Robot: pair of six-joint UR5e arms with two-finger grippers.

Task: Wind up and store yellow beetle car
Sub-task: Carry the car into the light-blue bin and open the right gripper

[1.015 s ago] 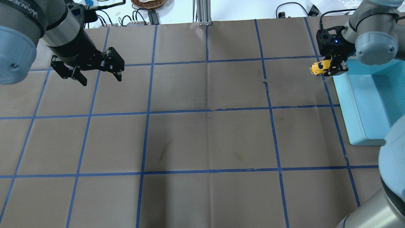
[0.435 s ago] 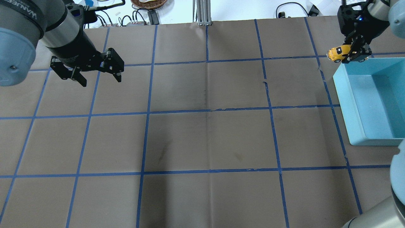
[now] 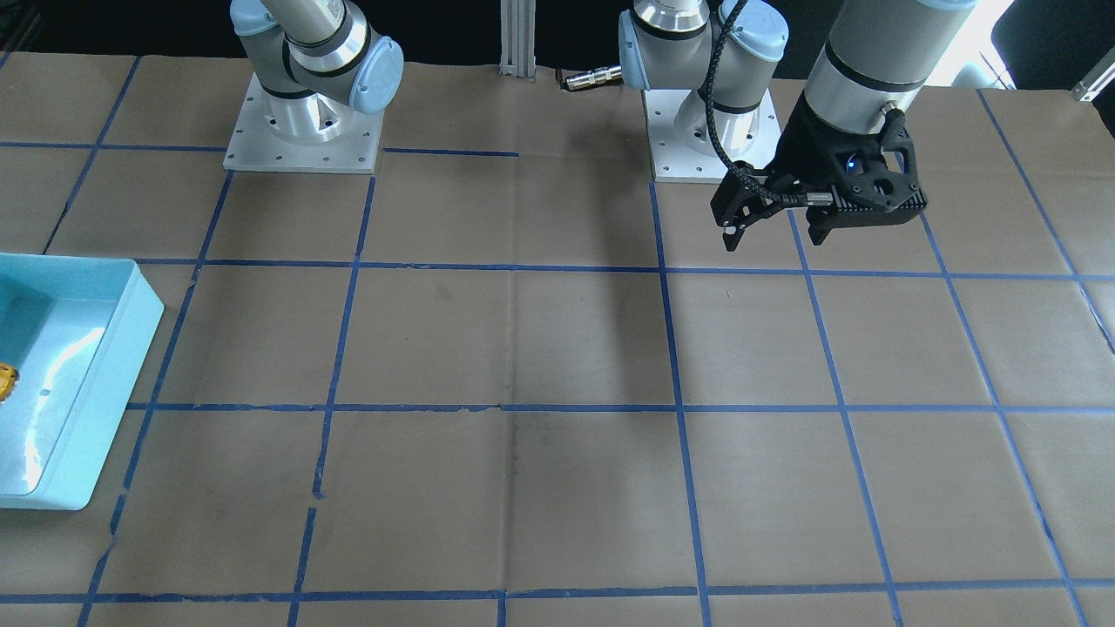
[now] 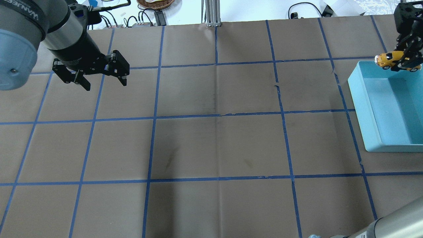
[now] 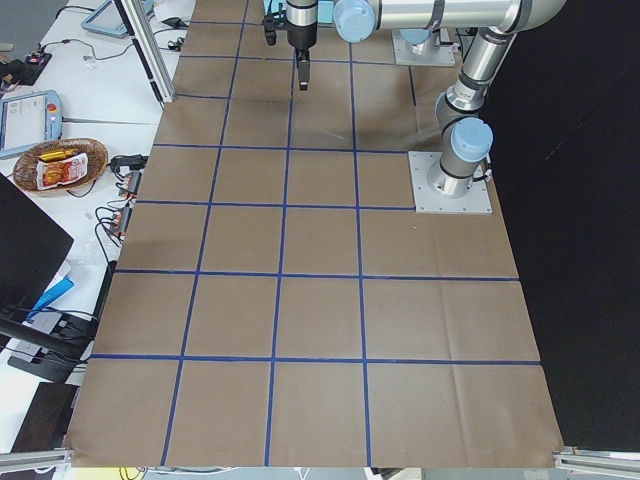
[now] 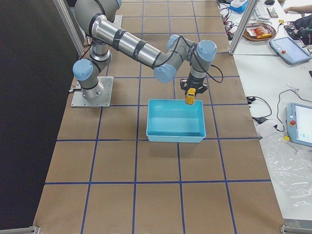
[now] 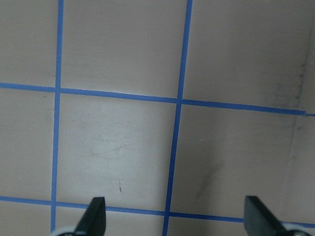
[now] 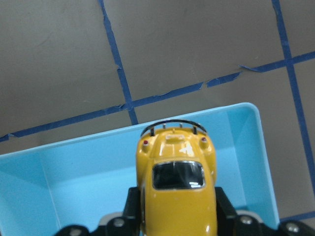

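Note:
The yellow beetle car [image 4: 389, 59] is small and rounded with dark windows. My right gripper [image 4: 401, 64] is shut on it and holds it in the air over the far end of the light blue bin [image 4: 358, 109]. The right wrist view shows the car [image 8: 177, 182] clamped between the two fingers [image 8: 130, 211], with the bin's inside [image 8: 74, 162] below it. The exterior right view shows the car [image 6: 190, 95] above the bin's far rim [image 6: 175, 101]. My left gripper [image 4: 105, 85] is open and empty, hovering over the far left of the table.
The table is brown paper with a grid of blue tape [image 4: 216, 115]. The bin [image 3: 104, 383] sits at the table's right side. A basket [image 4: 155, 2] and cables lie beyond the far edge. The left wrist view shows bare paper between the open fingers [image 7: 96, 216].
My right gripper has carried the car right and away, from beside the bin's far left corner to over the bin's far end. The left arm has not moved.

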